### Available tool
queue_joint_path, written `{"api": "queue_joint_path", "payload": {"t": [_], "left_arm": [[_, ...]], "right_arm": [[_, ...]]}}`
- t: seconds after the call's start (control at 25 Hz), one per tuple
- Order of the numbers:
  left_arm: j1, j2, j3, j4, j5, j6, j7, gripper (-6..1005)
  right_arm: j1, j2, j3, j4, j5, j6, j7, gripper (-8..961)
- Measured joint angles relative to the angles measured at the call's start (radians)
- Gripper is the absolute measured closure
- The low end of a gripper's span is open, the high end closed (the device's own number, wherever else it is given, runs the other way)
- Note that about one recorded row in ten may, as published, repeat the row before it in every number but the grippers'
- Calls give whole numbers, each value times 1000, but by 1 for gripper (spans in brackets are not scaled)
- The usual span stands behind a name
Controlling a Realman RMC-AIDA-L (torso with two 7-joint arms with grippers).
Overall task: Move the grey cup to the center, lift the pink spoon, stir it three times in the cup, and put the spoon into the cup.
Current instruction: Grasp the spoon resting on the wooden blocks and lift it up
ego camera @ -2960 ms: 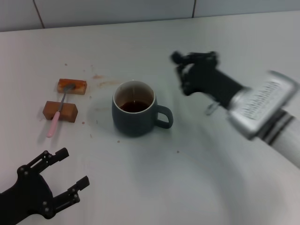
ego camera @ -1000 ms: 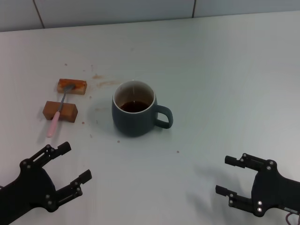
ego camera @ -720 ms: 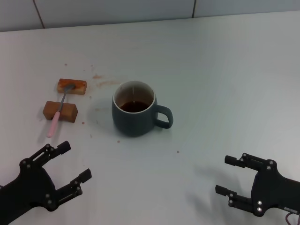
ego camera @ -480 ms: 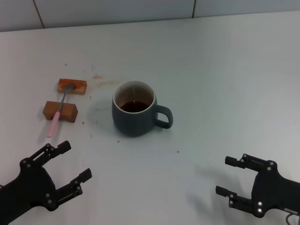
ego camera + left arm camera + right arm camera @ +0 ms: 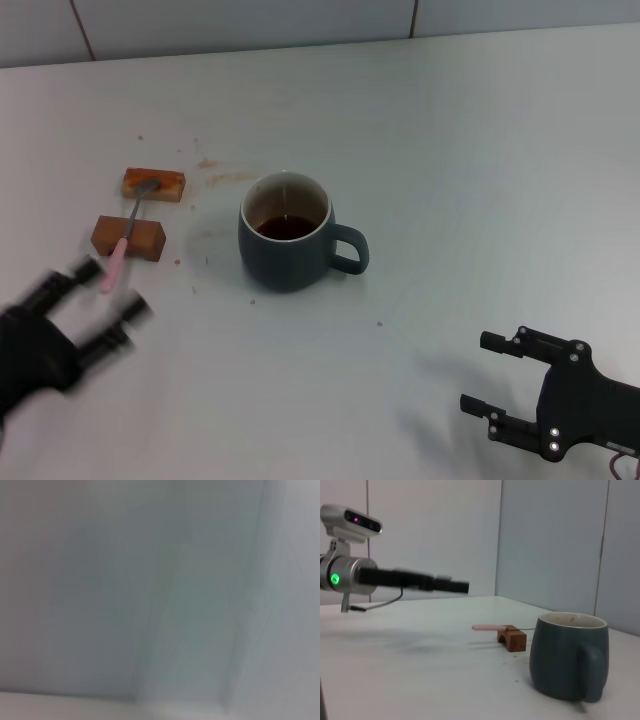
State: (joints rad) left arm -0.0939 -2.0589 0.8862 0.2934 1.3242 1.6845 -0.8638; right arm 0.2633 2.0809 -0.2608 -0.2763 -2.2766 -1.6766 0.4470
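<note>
Pink spoon point(image 5: 122, 246) bridges two wooden blocks point(image 5: 128, 237), handle end toward the robot, left of grey cup point(image 5: 287, 243) | left gripper point(image 5: 88, 310) just short of handle tip, fingers spread, nearer arm | right gripper point(image 5: 498, 379) open, parked near-right, well apart

The black left claw point(image 5: 95, 305) shows at the near left of the head view, blurred, its two fingers point(image 5: 62, 281) spread apart and pointing forward. From the right wrist camera the left arm reaches out level, above the surface. The black right claw point(image 5: 492, 373) sits low at the near right, fingers parted, gripping nothing.
</note>
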Motion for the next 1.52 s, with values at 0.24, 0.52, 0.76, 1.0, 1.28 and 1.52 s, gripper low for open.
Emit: {"api": "queue_joint_path", "payload": {"t": [0.24,0.52,0.76,1.0,1.28,1.52], "left_arm": [[-39,-4,-316,-191,-3,21,-391,214],[-32,-7,-448,-358,-4,14,-630,215],[-30,-7,-443,-400,3,0,-729,216],[-9,-7,-437,-435,9,-44,-796,217],[-17,-8,-415,-455,11,-86,-807,218],[-37,-9,-401,-456,20,-99,-801,219]], "right_arm": [[6,-1,0,-3,0,0,0,271],[14,-2,0,-11,3,0,4,270],[16,-3,0,-19,12,-2,10,269],[16,-4,0,-28,12,-8,21,271],[21,-4,0,-36,14,-9,27,271],[23,-4,0,-44,14,-9,40,270]]}}
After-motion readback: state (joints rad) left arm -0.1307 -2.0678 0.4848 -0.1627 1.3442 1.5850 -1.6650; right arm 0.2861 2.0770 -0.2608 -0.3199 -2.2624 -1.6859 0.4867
